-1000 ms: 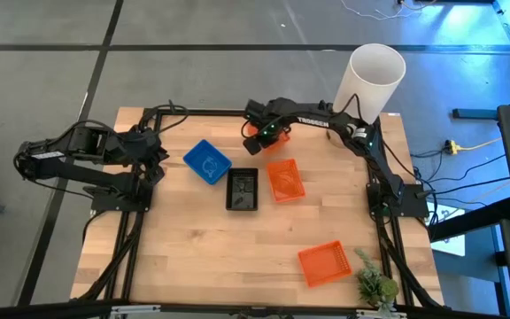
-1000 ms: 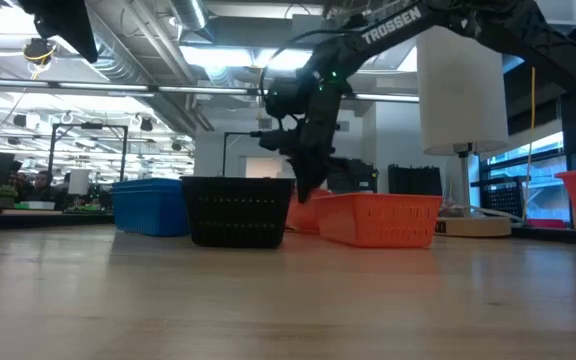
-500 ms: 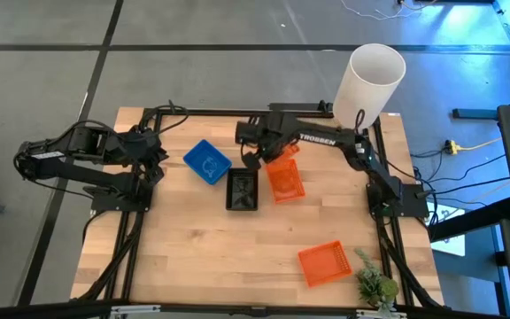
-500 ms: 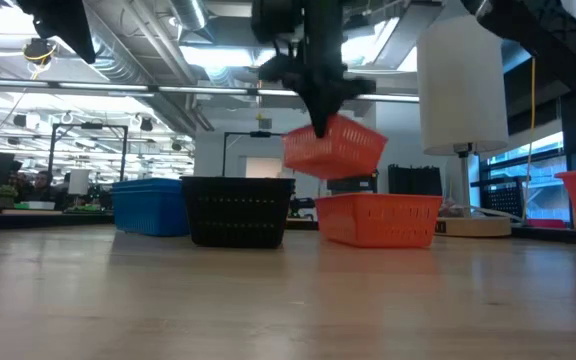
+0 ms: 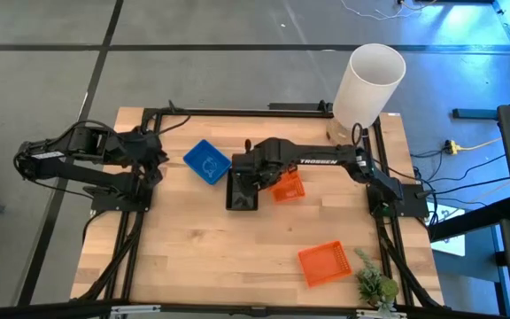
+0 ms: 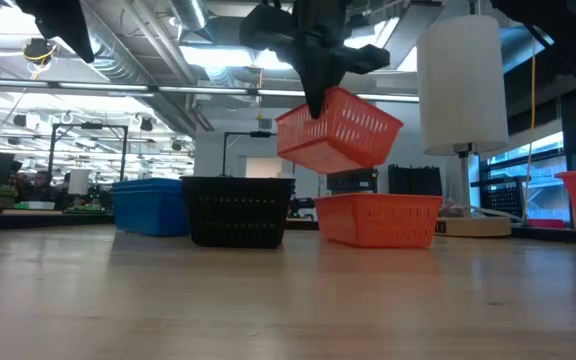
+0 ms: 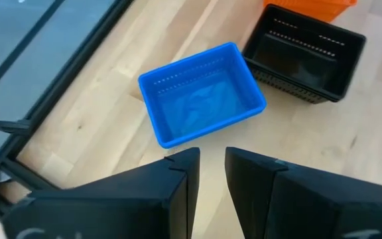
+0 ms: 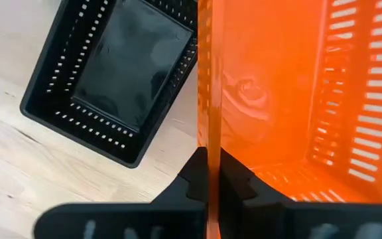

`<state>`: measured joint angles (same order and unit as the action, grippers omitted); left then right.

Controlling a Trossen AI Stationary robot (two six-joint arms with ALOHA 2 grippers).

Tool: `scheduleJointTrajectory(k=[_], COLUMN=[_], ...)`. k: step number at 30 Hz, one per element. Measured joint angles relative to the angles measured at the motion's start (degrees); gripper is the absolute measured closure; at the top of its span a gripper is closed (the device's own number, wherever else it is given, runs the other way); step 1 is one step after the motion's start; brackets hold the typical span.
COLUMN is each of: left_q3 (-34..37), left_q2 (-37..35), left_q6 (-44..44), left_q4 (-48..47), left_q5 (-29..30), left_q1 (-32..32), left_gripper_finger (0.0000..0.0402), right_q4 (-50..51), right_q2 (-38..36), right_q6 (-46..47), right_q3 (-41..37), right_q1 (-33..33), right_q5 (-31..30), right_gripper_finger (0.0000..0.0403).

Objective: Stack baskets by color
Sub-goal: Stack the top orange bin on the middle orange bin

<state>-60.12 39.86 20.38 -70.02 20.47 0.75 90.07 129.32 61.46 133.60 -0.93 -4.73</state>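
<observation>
My right gripper (image 6: 317, 104) is shut on an orange basket (image 6: 341, 132) that hangs tilted in the air. It hangs above a second orange basket (image 6: 378, 219), which rests on its base on the table. A black basket (image 5: 242, 195) sits just left of them, and a blue basket (image 5: 206, 162) lies farther left. A third orange basket (image 5: 324, 263) lies near the front right corner. My left gripper (image 7: 211, 166) waits at the table's left side, open and holding nothing, with the blue basket (image 7: 201, 96) ahead of it. My right gripper pinches one side wall of the orange basket at its top rim (image 8: 204, 126), with one finger inside the basket and one outside. The fingers come from above, pointing down. The basket is lifted clear and hangs tilted below the fingers, its free side lower.
A tall white cylinder (image 5: 374, 75) stands at the far right corner. A small green plant (image 5: 374, 285) sits at the near right corner. Bare wood (image 5: 202, 257) fills the near left part of the table.
My right gripper has gone up and toward the table's near edge, carrying the orange basket. The basket has risen from table level behind the black one. It now hangs clear and tilted above the other orange basket.
</observation>
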Motion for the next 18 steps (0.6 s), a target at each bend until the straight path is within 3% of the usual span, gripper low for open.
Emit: scheduleJointTrajectory(k=[10, 14, 18], left_q3=[0.00, 0.00, 0.00], left_q2=[0.00, 0.00, 0.00], left_q6=[-0.01, -0.02, 0.00], left_q4=[0.04, 0.07, 0.09], left_q5=[-0.87, -0.56, -0.46], left_q1=[0.01, 0.02, 0.00], left_gripper_finger=[0.0337, 0.0337, 0.0337], right_q4=[-0.05, -0.08, -0.16], right_q2=[0.00, 0.00, -1.17], right_q6=[1.93, -1.41, -2.24], right_q3=[0.00, -0.02, -4.79], right_q1=[-1.18, -1.14, -0.90], right_q5=[-0.46, -0.85, -0.83], right_gripper_finger=[0.0401, 0.0401, 0.0401])
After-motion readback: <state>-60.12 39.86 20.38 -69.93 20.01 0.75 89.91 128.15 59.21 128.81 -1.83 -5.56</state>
